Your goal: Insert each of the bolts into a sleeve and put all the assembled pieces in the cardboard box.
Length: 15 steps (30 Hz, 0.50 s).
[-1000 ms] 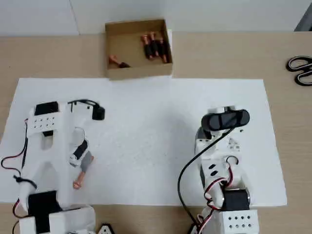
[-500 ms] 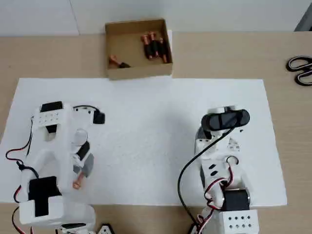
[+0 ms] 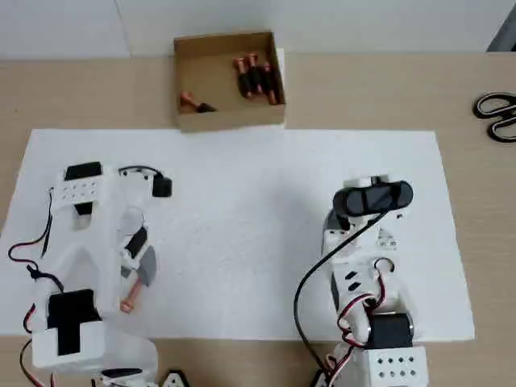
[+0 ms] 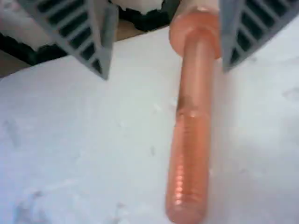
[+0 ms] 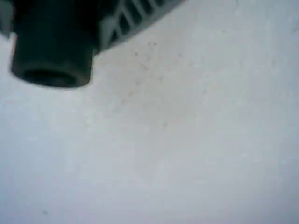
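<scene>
While the bolt (image 4: 191, 121) lies flat on the white sheet (image 3: 242, 234) at the near left of the surface (image 3: 363, 89), the left end effector (image 4: 163, 67) stands over it with its jaws spread, 1 finger on each side of the shaft and nothing gripped. The bolt's head sits up between the fingers, close against 1 of them, and its threaded end points away from them. From above, the orange bolt (image 3: 127, 303) pokes out just beside the left arm's grey finger.

At the near right, the right end effector (image 5: 93, 32) appears clenched on a black sleeve (image 5: 51, 51), whose open mouth hangs just above the sheet. The cardboard box (image 3: 230, 119) stands at the far edge of the sheet, well apart from both arms, with several assembled pieces (image 3: 256, 76) already inside.

I judge the step in hand to be the pickup of this bolt, with most of the task done. Next, the left jaws need to close squarely on the shaft near the head, leaving the thread free. Then the bolt must be lifted and brought toward the sleeve, lined up with its bore. A grip that is off-centre could tilt the bolt and spoil that alignment.
</scene>
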Motion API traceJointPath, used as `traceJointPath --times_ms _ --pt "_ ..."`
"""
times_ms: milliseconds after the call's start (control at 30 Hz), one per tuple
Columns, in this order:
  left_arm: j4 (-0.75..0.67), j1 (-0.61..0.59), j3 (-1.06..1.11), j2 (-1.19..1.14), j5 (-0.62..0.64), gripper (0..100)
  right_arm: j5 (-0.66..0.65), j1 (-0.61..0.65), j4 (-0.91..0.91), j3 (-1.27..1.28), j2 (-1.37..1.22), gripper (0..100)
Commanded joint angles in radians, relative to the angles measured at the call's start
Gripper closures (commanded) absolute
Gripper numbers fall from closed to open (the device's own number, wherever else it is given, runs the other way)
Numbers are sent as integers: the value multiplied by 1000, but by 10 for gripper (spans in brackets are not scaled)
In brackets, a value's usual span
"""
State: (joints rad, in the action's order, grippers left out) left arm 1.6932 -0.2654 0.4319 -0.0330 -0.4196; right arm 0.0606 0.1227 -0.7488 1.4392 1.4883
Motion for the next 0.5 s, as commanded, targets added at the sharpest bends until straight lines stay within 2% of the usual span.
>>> traceJointPath --times_ms 0,467 --pt "-5 3 -51 2 6 848 -3 5 19 -6 13 995" --pt "-55 3 -48 -11 2 848 -3 5 21 -6 13 995"
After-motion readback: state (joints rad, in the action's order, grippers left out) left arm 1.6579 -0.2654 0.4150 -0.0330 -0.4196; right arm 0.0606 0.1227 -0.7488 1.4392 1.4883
